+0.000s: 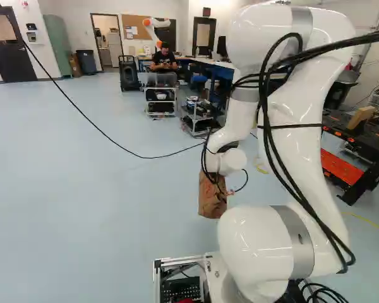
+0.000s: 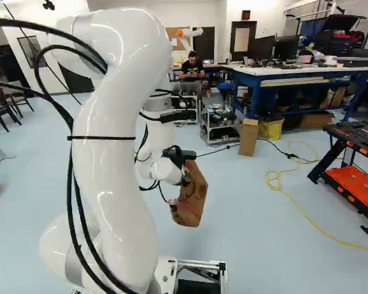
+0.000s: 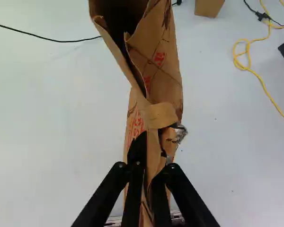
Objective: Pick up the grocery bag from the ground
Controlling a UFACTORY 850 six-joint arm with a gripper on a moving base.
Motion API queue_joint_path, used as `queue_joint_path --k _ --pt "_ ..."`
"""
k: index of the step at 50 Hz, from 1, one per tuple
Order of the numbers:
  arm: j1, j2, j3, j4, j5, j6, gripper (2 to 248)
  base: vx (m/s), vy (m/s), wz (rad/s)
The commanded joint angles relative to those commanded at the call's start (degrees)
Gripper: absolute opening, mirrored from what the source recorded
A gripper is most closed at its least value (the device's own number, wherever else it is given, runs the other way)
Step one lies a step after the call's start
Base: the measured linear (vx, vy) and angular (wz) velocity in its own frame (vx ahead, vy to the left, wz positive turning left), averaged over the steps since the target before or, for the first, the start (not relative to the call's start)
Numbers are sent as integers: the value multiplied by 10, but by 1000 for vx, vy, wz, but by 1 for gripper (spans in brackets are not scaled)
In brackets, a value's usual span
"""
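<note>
Evidently the black fingers (image 3: 134, 191) are closed on the folded edge of the crumpled brown paper grocery bag (image 3: 168, 71), one on each side of the paper. The bag hangs from them at the end of the white jointed arm (image 2: 119, 153), and its lower end looks clear of the smooth pale blue-grey floor (image 2: 257, 214), so the grasp and the lift seem done. What is left, I judge, is little: keep the hold steady and perhaps raise it further.

Its paper is thin and matt, crossed by creases, with red print on the sides. The body is long, narrow and pinched almost flat near the fingers, gaping into a dark hollow farther out. A curled paper strip (image 3: 161, 116) bends across the middle, beside a shiny, crumpled scrap (image 3: 181, 134). Such soft paper could tear or swing.

Beyond, to the right, a thin yellow cord (image 2: 300, 208) loops over the floor; farther off stands an upright, stiff-sided cardboard box (image 2: 248, 137).
</note>
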Motion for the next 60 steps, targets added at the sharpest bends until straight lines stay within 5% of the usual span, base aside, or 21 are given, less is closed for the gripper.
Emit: queue_joint_path --k 34,60 --pt "0 160 70 0 0 0 22 0 0 0" --pt "0 172 74 0 0 0 22 0 0 0"
